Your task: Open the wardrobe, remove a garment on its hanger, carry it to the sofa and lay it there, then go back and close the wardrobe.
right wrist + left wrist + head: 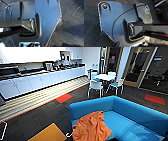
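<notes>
The bright orange garment (91, 127) lies crumpled on the seat of the blue sofa (130, 110), near the sofa's left end, in the lower middle of the head view. The sofa curves from the picture's centre toward the right edge. Both wrist views look down past the robot's own dark plate at dark carpet (90, 25), (72, 28).
A long white kitchen counter (42, 79) runs along the left wall with a striped floor strip in front. A white table with white and blue chairs (105, 80) stands behind the sofa. Glass doors (140, 67) are at the back right. An orange floor patch (50, 133) lies near the sofa.
</notes>
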### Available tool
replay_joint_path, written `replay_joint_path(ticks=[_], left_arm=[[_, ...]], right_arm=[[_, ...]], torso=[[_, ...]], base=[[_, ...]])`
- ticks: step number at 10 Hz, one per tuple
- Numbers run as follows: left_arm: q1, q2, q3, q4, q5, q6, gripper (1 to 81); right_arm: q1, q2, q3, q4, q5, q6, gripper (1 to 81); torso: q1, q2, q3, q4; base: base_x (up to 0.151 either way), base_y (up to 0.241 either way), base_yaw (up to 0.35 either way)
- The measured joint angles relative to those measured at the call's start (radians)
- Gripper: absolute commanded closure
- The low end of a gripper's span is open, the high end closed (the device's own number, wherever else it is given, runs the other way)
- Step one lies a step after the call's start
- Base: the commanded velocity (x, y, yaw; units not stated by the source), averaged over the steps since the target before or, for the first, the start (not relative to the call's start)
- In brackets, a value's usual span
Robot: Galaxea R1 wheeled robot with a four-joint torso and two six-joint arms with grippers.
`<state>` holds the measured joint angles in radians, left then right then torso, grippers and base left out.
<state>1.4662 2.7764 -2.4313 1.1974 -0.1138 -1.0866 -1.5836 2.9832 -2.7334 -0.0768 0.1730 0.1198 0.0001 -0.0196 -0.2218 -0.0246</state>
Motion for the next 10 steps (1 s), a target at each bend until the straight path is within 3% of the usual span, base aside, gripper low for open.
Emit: replay_joint_path(ticks=[3, 10], left_arm=[[0.0, 0.011, -0.054, -0.001, 0.0, -0.008, 1.0], [-0.003, 0.054, -0.103, 0.0, -0.007, -0.011, 1.0]], right_arm=[[0.016, -0.001, -0.026, 0.0, -0.018, 0.066, 1.0], [0.018, 0.005, -0.026, 0.0, -0.023, 0.073, 1.0]], torso=[[0.0, 0.0, 0.0, 0.0], [0.0, 0.0, 0.0, 0.0]], base=[[0.0, 0.0, 0.296], [0.0, 0.0, 0.298]])
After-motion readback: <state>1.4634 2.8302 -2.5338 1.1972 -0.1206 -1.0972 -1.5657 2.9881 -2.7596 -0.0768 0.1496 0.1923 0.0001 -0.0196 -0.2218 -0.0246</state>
